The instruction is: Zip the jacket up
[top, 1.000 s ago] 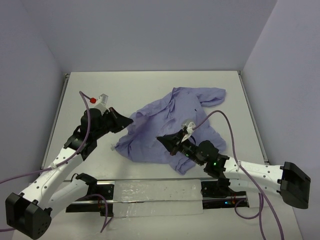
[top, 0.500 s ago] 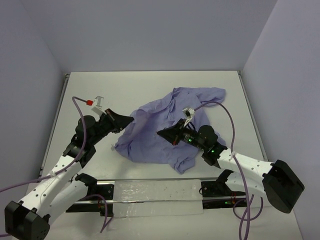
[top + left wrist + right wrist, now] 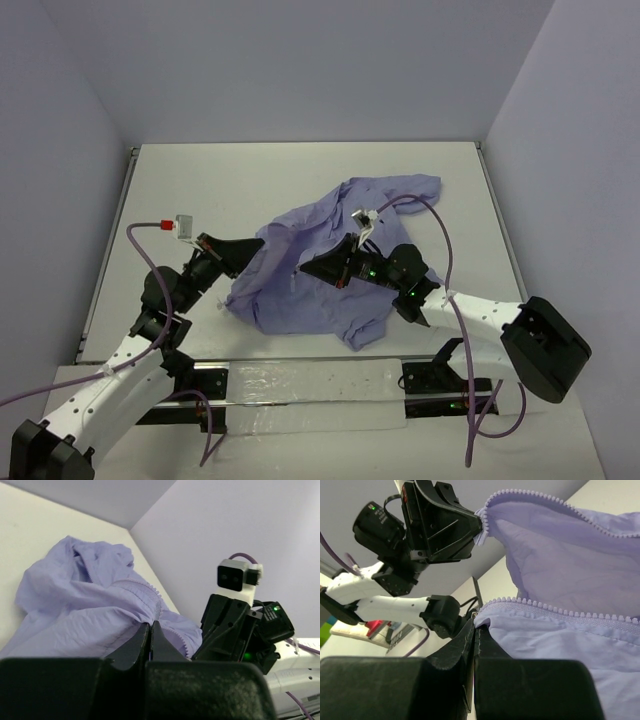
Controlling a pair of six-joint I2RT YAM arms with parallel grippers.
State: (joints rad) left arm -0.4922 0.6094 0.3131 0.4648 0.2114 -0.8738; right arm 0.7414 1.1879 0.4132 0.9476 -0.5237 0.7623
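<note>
The lavender jacket [image 3: 330, 265] lies crumpled at the middle of the white table [image 3: 240, 180], its front hanging apart with both toothed zipper edges showing [image 3: 555, 611]. My left gripper [image 3: 262, 243] is shut on the jacket's left edge, pinching the fabric beside the zipper teeth [image 3: 150, 625]. My right gripper [image 3: 303, 270] is shut on the other zipper edge at its end [image 3: 476, 622]. The two grippers face each other a short way apart, each holding its edge lifted off the table. In the right wrist view the left gripper [image 3: 479, 524] holds the upper zipper end.
A clear plastic sheet [image 3: 310, 385] lies along the near edge between the arm bases. Purple cables [image 3: 440, 235] loop from both wrists. Pale walls close the table on the left, far and right sides.
The right gripper has moved up and left toward the left gripper, carrying its jacket edge. The left gripper has risen a little and turned, and the jacket lies in about the same place.
</note>
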